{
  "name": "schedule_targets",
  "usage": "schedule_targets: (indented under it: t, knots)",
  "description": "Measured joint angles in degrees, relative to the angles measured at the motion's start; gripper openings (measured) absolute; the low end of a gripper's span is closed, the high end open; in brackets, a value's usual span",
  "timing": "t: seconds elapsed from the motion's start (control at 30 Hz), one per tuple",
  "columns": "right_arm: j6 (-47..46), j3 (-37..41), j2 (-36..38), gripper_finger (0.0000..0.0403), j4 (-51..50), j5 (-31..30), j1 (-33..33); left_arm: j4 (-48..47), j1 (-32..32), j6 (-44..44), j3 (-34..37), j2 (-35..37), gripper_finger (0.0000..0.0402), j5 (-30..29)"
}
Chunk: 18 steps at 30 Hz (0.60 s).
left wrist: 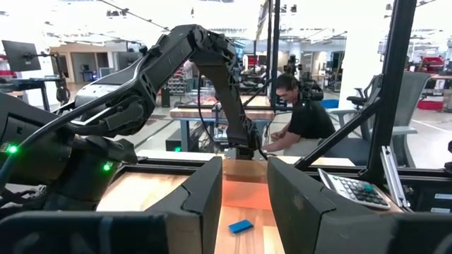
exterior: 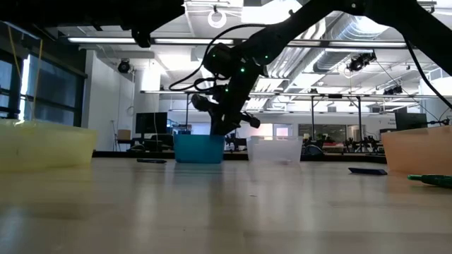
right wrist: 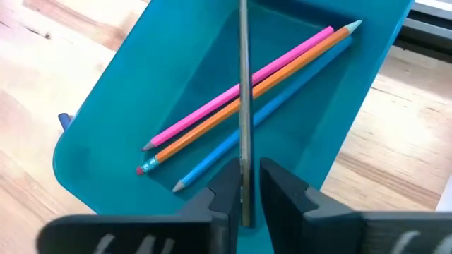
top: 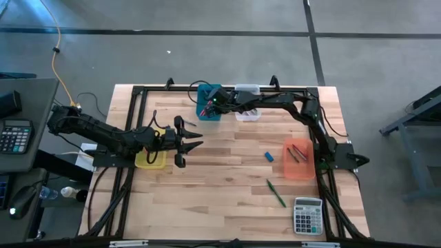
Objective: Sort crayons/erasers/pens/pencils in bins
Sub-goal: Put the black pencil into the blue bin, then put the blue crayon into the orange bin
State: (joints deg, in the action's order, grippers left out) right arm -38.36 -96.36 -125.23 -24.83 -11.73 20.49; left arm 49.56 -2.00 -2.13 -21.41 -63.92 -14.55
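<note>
My right gripper (top: 209,103) hangs slanting down over the teal bin (right wrist: 127,120), which holds a pink, an orange and a blue pencil (right wrist: 240,92). A thin grey pencil (right wrist: 243,85) stands in the narrow gap between its fingers, and the gap is a little wider than the pencil. My left gripper (top: 189,143) waits open and level beside the yellow bin (top: 150,159), holding nothing. A blue eraser (top: 269,156) and a green pen (top: 275,193) lie on the table. The clear bin (top: 247,111) and the orange bin (top: 298,159) stand farther right. My right gripper has the grey pencil's near end (right wrist: 244,197) between its two fingers, and the pencil runs along them out over the teal bin. A slit of space shows between the pencil and one finger (right wrist: 282,194). Whether the other finger touches it, I cannot tell.
A grey calculator (top: 308,215) lies at the table's near right corner. A black frame (top: 138,93) borders the tabletop. A person (left wrist: 304,113) sits at a bench in the room behind. Open wood lies between the two arms.
</note>
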Motion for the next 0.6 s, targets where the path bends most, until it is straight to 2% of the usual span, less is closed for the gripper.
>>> schedule_targets:
  t: [0.33, 0.47, 0.6]
  knots:
    - [4.3, 0.0, 0.0, 0.0101, 0.2, 0.2, 0.0, 0.0, 0.0, 0.0, 0.0, 0.0, 0.0101, 0.0]
    - [7.4, 0.1, 1.2, 0.0099, -1.1, 1.0, -0.3, -0.2, 0.0, 0.0, 0.0, 0.0, 0.0101, 0.0]
    - [10.4, 0.1, 4.0, 0.0081, -1.9, 1.0, -0.6, -0.4, 0.0, 0.0, 0.0, 0.0, 0.0101, 0.0]
